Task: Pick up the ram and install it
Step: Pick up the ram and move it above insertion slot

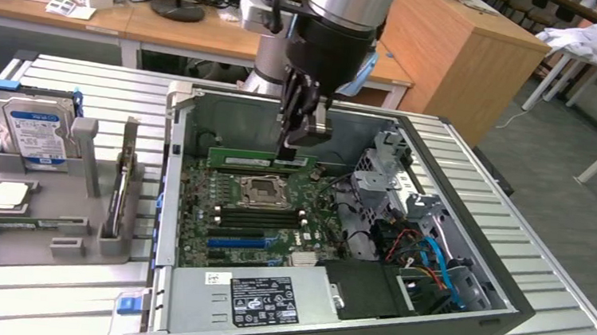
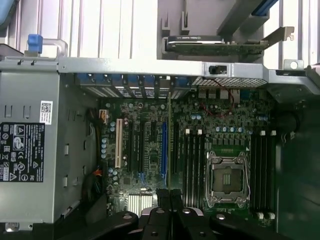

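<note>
I hold the ram (image 1: 258, 159), a long thin green stick, level inside the open computer case (image 1: 173, 206). My gripper (image 1: 300, 142) is shut on its upper edge. The stick hangs above the motherboard (image 1: 231, 246), on the near side of the empty processor socket (image 1: 265, 189). In the wrist view the ram (image 2: 170, 145) appears edge-on as a thin line running out from my gripper (image 2: 170, 196). It lies above the board between the blue slot (image 2: 163, 150) and a bank of black memory slots (image 2: 192, 160). A second bank of memory slots (image 2: 265, 170) sits past the socket (image 2: 227, 180).
A grey holder (image 1: 85, 147) at the exterior view's left carries a silver hard drive (image 1: 33, 127), a square processor chip (image 1: 6, 196) and an upright card (image 1: 121, 189). Inside the case, a power supply (image 1: 256, 296) fills the near end and cables (image 1: 430, 258) crowd the exterior view's right.
</note>
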Controlling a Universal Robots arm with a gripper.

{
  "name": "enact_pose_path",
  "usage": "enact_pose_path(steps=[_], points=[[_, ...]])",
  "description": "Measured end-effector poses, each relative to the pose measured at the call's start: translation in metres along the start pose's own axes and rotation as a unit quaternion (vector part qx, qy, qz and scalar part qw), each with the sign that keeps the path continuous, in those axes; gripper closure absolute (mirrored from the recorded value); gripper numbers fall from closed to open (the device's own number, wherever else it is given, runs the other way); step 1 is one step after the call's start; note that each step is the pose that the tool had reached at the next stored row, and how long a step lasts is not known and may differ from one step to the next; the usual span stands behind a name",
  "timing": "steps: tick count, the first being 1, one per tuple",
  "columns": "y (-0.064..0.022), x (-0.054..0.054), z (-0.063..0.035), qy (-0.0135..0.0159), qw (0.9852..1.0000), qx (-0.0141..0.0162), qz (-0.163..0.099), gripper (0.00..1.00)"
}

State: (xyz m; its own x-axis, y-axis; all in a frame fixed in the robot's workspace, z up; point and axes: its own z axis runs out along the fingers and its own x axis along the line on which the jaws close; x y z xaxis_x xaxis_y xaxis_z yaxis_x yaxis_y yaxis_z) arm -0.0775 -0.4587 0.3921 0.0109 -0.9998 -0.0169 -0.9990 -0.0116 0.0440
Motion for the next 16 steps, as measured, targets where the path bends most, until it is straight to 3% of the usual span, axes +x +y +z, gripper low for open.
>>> enact_pose_path(steps=[16], points=[[-0.0262,0.0,-0.0011,0.0,1.0,0.0,0.0,0.88]])
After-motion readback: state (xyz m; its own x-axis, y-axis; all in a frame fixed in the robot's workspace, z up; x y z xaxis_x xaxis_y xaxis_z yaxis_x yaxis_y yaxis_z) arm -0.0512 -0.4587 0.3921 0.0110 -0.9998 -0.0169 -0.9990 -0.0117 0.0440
